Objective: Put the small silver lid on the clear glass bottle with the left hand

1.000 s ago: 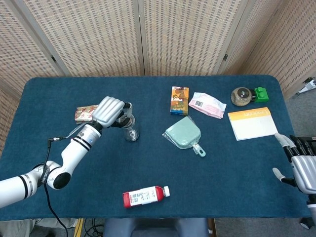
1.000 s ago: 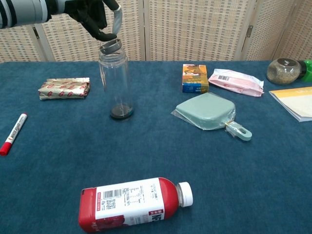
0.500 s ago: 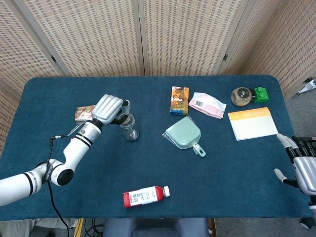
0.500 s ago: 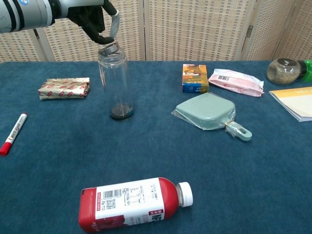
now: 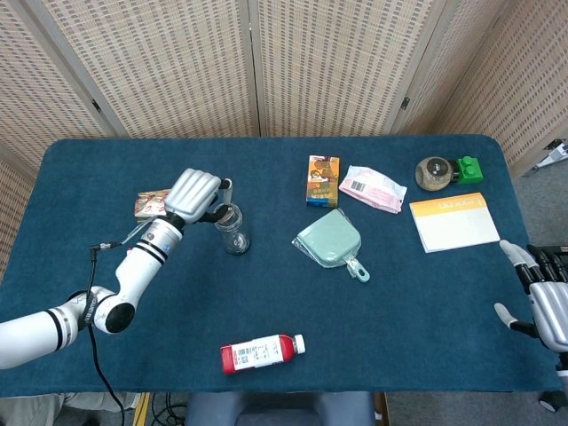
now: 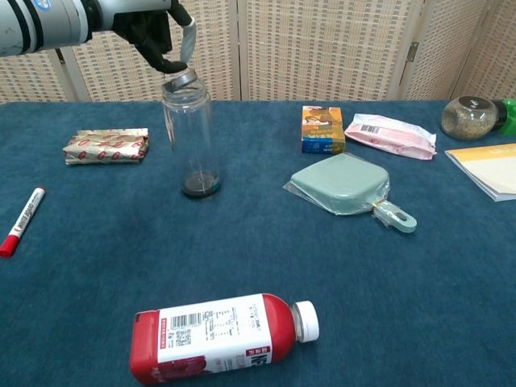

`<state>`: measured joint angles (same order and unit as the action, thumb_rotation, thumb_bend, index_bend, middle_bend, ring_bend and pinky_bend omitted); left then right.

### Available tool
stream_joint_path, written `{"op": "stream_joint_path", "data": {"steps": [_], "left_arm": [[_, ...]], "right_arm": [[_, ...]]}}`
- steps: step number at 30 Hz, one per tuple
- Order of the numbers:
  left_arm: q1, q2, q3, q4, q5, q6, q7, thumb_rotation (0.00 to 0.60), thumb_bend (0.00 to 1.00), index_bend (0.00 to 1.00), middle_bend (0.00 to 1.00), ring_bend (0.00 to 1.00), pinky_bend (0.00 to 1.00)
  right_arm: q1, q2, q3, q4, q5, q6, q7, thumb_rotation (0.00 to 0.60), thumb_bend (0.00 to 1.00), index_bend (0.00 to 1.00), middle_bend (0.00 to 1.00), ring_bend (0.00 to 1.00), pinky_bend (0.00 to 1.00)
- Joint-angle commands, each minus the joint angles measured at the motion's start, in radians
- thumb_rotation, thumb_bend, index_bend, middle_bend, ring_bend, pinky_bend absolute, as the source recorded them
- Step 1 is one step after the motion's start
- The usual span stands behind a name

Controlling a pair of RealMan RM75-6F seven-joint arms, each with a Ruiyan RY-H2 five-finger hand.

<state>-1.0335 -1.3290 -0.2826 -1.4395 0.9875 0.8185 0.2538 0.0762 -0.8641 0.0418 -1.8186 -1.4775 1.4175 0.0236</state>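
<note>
The clear glass bottle (image 6: 189, 137) stands upright on the blue table (image 6: 266, 258), left of centre. The small silver lid (image 6: 181, 78) lies tilted on its mouth. My left hand (image 6: 149, 28) hovers just above and behind the bottle, its fingertips (image 6: 166, 62) pinching the lid's left edge. From the head view, the left hand (image 5: 193, 195) sits just left of the bottle (image 5: 234, 231). My right hand (image 5: 546, 297) rests off the table's right front corner, fingers apart and holding nothing.
A red drink bottle (image 6: 218, 334) lies near the front edge. A green dustpan (image 6: 343, 184), an orange box (image 6: 322, 129) and a pink packet (image 6: 391, 133) sit to the right of the glass bottle. A foil packet (image 6: 106, 145) and a red marker (image 6: 22, 219) lie left.
The left hand drew slightly back and left. The lid stayed tilted on the mouth. The right hand stayed put.
</note>
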Motion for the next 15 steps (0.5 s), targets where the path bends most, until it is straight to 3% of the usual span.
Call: {"op": "stream_joint_path", "data": {"steps": [1, 15], "left_arm": [[-0.001, -0.001, 0.001, 0.001, 0.000, 0.001, 0.001, 0.600, 0.44, 0.61, 1.00, 1.00, 1.00], [-0.006, -0.007, 0.007, -0.018, -0.016, 0.020, 0.033, 0.600, 0.43, 0.57, 1.00, 1.00, 1.00]], "right_arm": [[0.000, 0.000, 0.000, 0.000, 0.000, 0.000, 0.000, 0.600, 0.24, 0.01, 0.12, 0.03, 0.07], [-0.006, 0.000, -0.001, 0.012, -0.002, 0.007, 0.013, 0.600, 0.24, 0.00, 0.14, 0.03, 0.07]]}}
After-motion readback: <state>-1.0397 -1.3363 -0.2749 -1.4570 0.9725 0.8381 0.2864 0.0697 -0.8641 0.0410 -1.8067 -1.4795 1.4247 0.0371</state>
